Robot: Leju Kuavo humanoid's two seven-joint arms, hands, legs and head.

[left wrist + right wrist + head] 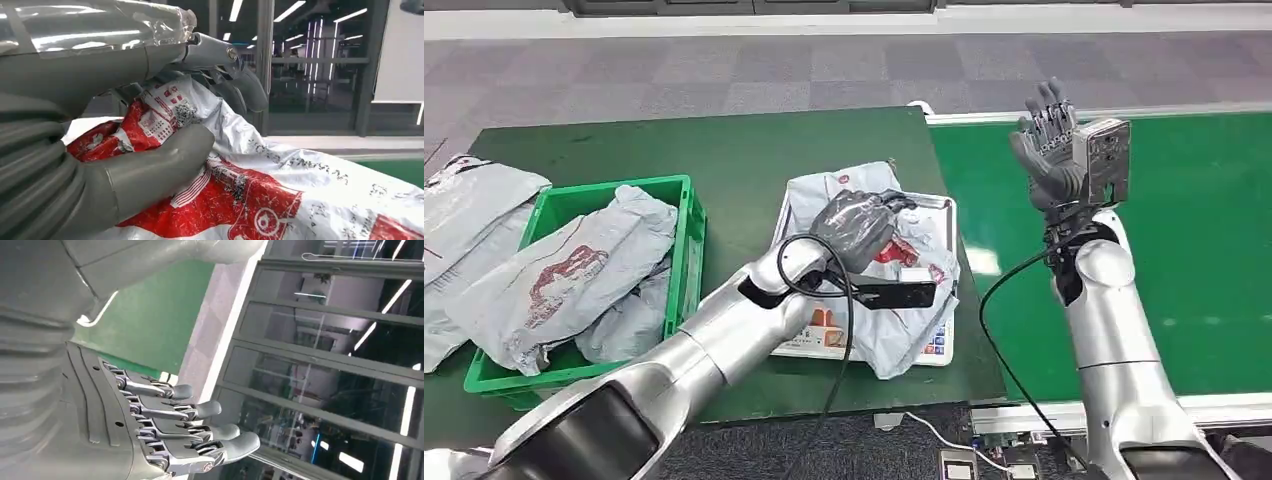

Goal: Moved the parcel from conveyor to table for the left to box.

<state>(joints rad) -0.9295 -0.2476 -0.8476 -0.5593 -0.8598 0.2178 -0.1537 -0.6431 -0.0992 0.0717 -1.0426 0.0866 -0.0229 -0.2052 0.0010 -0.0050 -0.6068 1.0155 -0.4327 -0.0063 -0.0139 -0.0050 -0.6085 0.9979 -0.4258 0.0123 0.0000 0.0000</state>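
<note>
Left hand (856,228) fingers clamped on crumpled parcel (904,300), long axis near-to-far, right hand (1049,140) fingers apart

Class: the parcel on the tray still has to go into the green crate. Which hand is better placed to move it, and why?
Left. The left hand already grips the parcel on the tray, beside the green crate. The right hand is raised, open, over the conveyor.

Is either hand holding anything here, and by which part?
The left hand grips the parcel by its bunched upper part, over the tray. The right hand holds nothing.
</note>
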